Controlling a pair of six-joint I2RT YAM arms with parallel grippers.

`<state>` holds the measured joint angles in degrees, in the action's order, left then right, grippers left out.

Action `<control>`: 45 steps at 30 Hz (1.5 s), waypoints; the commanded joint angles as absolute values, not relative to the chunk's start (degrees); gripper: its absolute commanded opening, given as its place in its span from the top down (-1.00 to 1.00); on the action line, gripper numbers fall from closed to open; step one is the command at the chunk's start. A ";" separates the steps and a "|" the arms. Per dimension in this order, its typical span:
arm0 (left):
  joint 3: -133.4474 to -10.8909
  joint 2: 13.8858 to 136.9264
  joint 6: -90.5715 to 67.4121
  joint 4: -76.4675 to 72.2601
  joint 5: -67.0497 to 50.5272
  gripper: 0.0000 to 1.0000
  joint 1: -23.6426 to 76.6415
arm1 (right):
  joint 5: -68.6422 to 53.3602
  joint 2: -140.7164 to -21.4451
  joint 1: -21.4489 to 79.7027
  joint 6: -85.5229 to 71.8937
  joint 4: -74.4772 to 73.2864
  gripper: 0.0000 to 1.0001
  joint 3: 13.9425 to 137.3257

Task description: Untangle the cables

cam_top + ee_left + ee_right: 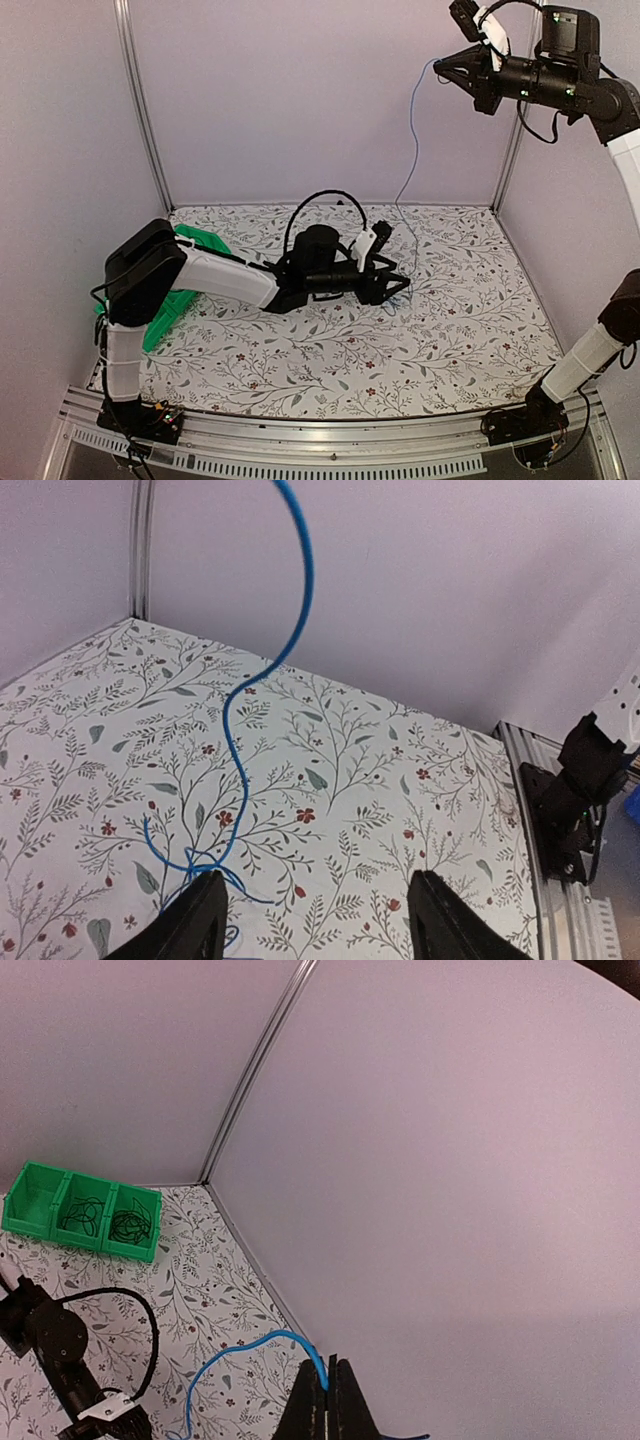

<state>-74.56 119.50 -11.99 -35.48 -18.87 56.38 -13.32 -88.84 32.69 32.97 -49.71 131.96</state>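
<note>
A bright blue cable [414, 130] hangs from my right gripper [440, 66], raised high at the back right, down to the floral table. In the right wrist view the right gripper [328, 1392] is shut on the blue cable [230, 1348]. My left gripper [393, 285] hovers over the table's middle. In the left wrist view it [315, 920] stands open, with only the table between its fingers. The blue cable [298, 610] drops to a small tangle [195, 860] just beside the left finger [195, 920]. Dark cables [125, 1225] lie coiled in a green bin.
The green three-compartment bin [28, 1200] stands at the table's left side, partly behind the left arm [200, 270]. White walls and metal corner posts [140, 110] close in the table. The right arm's base [575, 800] sits at the near right edge.
</note>
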 commanded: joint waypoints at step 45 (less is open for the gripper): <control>-85.95 141.82 -31.50 -48.64 -16.08 1.00 48.05 | -12.19 -95.88 36.19 29.57 -45.71 1.00 143.53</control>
